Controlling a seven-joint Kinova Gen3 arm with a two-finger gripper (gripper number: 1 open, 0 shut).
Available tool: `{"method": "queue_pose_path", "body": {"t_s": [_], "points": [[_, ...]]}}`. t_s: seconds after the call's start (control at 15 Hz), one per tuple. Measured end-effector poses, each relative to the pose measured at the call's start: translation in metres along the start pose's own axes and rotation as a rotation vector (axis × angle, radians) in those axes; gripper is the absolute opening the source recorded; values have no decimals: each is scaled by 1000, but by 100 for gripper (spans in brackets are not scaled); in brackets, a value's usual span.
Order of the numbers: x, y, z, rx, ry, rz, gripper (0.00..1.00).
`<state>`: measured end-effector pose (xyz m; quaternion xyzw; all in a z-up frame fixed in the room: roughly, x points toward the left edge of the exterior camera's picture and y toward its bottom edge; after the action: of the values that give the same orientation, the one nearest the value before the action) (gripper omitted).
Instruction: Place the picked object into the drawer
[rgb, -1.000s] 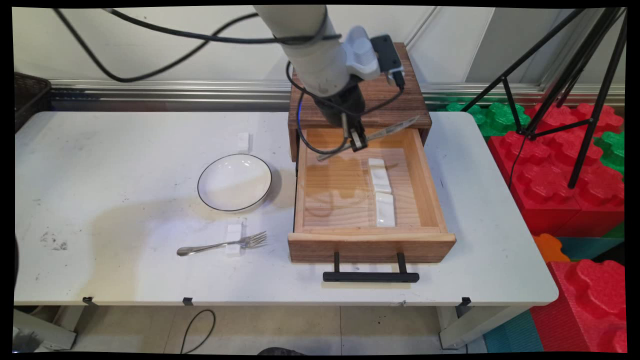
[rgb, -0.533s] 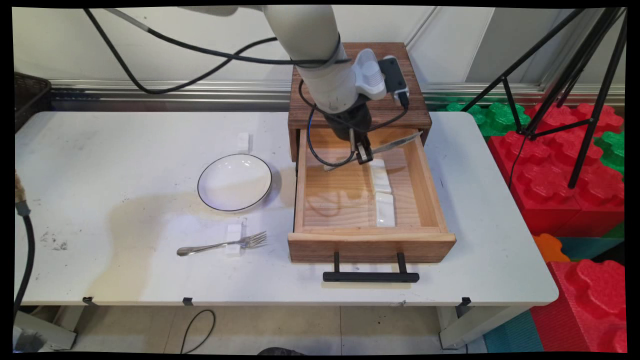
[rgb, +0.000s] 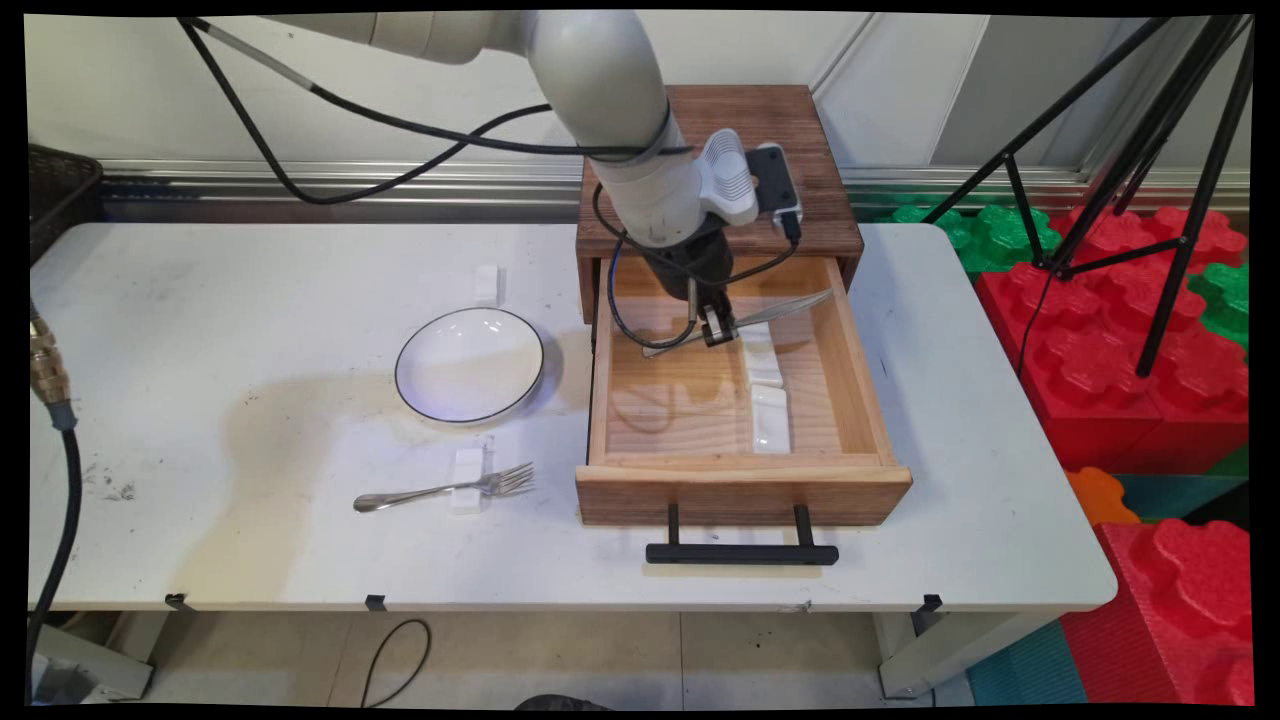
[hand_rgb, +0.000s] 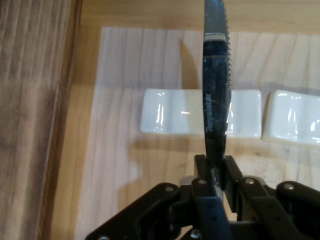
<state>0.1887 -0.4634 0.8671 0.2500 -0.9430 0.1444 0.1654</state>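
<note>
Illegible brand lettering on knife blade (hand_rgb: 216, 90)

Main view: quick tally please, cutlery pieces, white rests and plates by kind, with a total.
Knives: 1, knife held in the gripper over the open drawer
Forks: 1, fork
White rests: 4, two in the drawer, two on the table
Plates: 1, plate
Total: 7

White plate (rgb: 469, 364) beside open wooden drawer (rgb: 740, 488). Fork (rgb: 445, 489) lies across small white rest (rgb: 467, 467). Red blocks (rgb: 1130, 340) at right.
</note>
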Motion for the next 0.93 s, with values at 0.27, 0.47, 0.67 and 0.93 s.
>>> {"method": "queue_pose_path", "body": {"t_s": [0.27,0.47,0.67,0.93], "points": [[-9,-3,8,-20,3,13,0],[-14,-5,13,-31,9,15,0],[-17,-7,18,-42,18,15,0],[-18,-8,24,-53,28,15,0]]}}
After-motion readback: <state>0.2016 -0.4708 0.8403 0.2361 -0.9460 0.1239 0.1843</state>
